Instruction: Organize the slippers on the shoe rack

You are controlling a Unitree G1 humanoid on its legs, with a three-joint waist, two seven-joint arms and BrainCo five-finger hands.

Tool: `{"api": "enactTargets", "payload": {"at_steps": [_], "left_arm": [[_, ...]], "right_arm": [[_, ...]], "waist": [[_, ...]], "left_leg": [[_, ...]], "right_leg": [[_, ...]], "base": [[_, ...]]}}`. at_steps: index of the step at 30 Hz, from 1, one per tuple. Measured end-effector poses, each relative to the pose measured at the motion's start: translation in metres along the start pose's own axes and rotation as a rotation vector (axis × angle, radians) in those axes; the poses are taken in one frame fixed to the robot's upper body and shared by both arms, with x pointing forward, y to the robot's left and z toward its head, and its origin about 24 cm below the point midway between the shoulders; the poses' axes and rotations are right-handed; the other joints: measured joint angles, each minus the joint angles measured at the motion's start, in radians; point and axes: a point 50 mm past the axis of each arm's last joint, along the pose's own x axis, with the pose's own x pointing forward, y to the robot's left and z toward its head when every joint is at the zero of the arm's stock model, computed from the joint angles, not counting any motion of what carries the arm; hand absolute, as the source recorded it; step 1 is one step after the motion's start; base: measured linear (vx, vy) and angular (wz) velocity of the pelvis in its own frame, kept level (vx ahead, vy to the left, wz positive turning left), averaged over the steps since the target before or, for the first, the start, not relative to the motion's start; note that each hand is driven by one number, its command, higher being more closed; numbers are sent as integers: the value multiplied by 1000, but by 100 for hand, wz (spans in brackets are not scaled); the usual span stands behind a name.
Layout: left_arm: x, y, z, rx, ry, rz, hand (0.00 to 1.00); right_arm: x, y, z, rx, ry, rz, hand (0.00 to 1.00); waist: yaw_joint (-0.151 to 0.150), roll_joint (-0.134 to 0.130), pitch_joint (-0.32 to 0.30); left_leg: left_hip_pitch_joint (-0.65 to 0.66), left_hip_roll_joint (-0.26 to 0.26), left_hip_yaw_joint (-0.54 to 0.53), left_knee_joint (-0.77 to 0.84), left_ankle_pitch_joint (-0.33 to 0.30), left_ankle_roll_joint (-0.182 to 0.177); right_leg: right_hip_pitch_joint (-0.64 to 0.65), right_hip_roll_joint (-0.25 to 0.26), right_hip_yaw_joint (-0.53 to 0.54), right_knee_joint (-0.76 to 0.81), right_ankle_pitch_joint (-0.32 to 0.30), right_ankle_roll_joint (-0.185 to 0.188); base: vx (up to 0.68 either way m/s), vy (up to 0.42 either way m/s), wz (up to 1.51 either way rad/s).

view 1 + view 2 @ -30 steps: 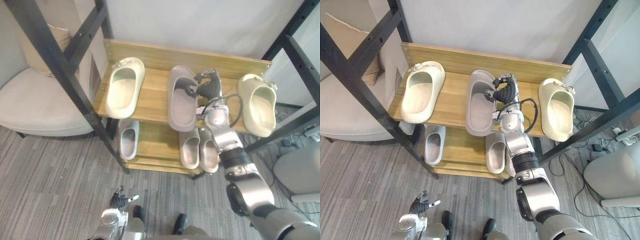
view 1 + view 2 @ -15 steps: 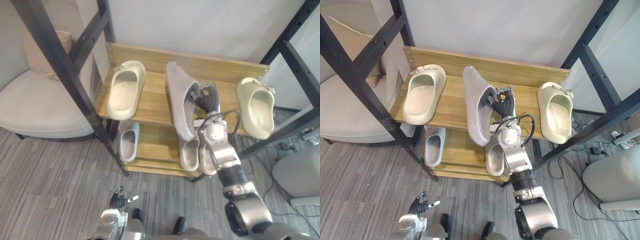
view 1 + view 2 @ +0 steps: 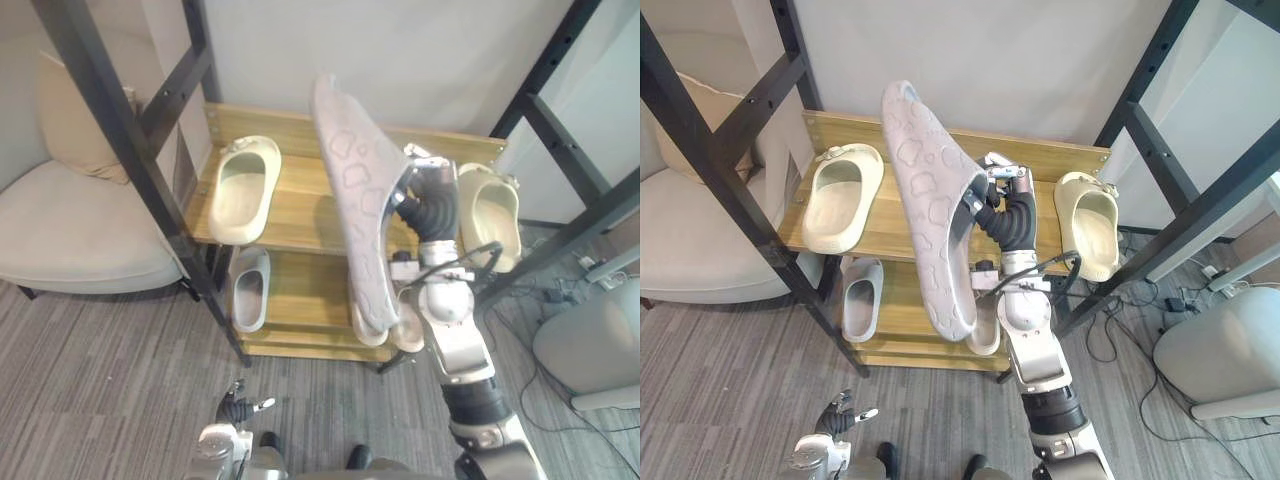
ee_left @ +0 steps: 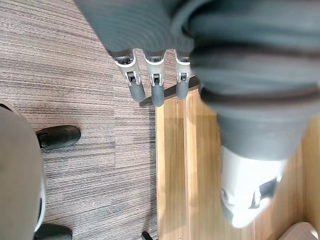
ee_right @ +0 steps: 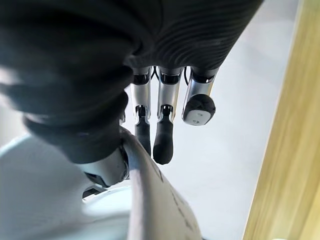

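Note:
My right hand (image 3: 427, 203) is shut on the edge of a grey slipper (image 3: 355, 220) and holds it in the air above the top shelf of the wooden shoe rack (image 3: 298, 200). The slipper is tipped on its side, with its patterned sole toward me. In the right wrist view my fingers (image 5: 163, 131) and thumb pinch the slipper's rim (image 5: 150, 200). One cream slipper (image 3: 240, 185) lies at the left of the top shelf, another cream slipper (image 3: 490, 213) at its right end. My left hand (image 3: 240, 405) hangs low by the floor with straight fingers (image 4: 155, 86).
On the lower shelf lie a small grey slipper (image 3: 250, 288) and a pale pair (image 3: 985, 328) partly hidden behind the lifted slipper. Black metal frame bars (image 3: 130, 130) cross in front. A beige armchair (image 3: 70, 230) stands at the left, a grey seat (image 3: 590, 345) at the right.
The right hand has raised the grey slipper off the top shelf and tipped it from flat onto its side, sole toward me. The camera has shifted a little.

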Motion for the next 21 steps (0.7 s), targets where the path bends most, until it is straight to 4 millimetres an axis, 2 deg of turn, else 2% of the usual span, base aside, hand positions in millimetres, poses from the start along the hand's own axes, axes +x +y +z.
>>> {"api": "enactTargets", "payload": {"at_steps": [2,5,7,9,10,12,14,18,20,21], "left_arm": [[0,0,-1,2,4,-3,0],[-1,0,-4,2,11,-4,0],[-2,-1,-9,5,30,-6,0],[-3,-4,-13,22,45,-22,0],[-3,-5,-13,24,47,-25,0],[-4,-9,-16,34,58,-45,0],[-4,-10,-17,35,60,-49,0],[-5,-16,-19,45,67,-79,0],[-5,-17,-18,50,65,-88,0],[-5,-17,-17,52,57,-92,0]], "right_arm": [[-5,0,-2,24,21,13,100],[-21,4,2,92,42,70,100],[-34,8,-2,127,86,112,100],[-59,9,-13,144,190,166,100],[-63,9,-15,152,211,170,100],[-91,10,-29,162,344,219,100],[-102,10,-36,165,405,240,100],[-144,7,-65,158,639,299,100],[-153,6,-71,152,692,310,100],[-164,4,-80,144,756,315,100]], "waist": [[-6,1,-8],[-23,4,-13],[-35,10,-27],[-38,22,-38],[-38,25,-41],[-44,42,-56],[-48,48,-57],[-53,69,-67],[-54,73,-67],[-55,81,-59]], "left_leg": [[0,0,1,0,0,0],[1,0,3,0,0,0],[3,0,6,0,-1,-1],[15,-2,7,1,-4,-5],[16,-2,7,2,-5,-6],[16,0,7,5,-8,-9],[16,0,7,8,-9,-11],[30,3,13,9,-12,-15],[33,4,16,11,-16,-17],[15,10,20,60,-50,-18]], "right_leg": [[0,0,1,0,0,0],[0,0,3,0,0,0],[0,0,6,-1,0,0],[19,2,8,-19,4,5],[20,2,9,-21,4,5],[22,3,9,-24,4,5],[27,4,9,-34,4,5],[38,7,16,-35,5,5],[38,6,19,-32,3,5],[24,0,23,10,-16,4]], "base": [[0,0,0],[-6,-5,-1],[-9,-7,-3],[-3,-7,-2],[0,0,0],[-10,-13,-2],[-23,-34,0],[-18,-27,-5],[-12,-16,-8],[-44,-44,-7]]}}
